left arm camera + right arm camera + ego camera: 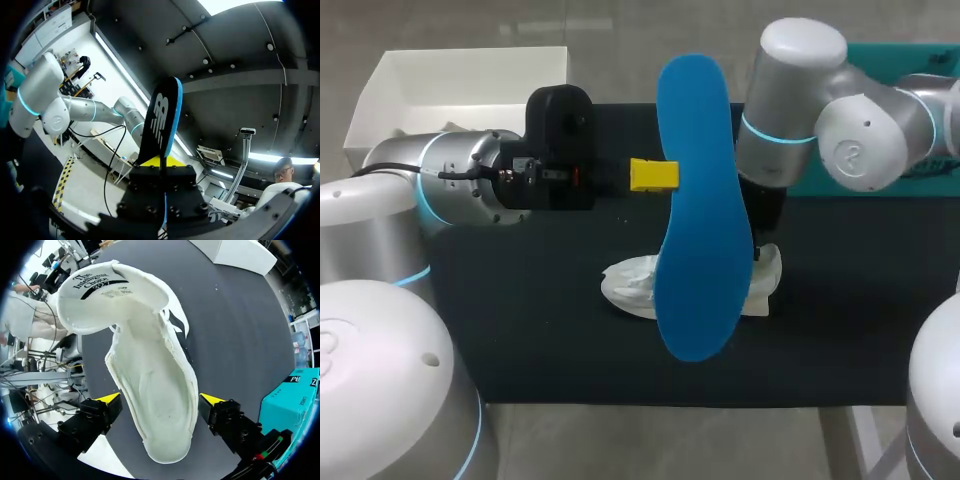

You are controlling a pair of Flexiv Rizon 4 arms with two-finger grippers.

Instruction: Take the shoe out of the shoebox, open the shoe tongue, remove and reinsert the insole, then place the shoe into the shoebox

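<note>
One blue insole (700,200), one white shoe (630,285) and two boxes, a white box (460,75) and a teal box (895,58), are counted.

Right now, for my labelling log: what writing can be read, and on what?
"The Intelligent Choice": on the shoe tongue; smaller print beneath is blurred.
Insole: a white logo, no words.
Teal box: letters cut off, unreadable.
</note>
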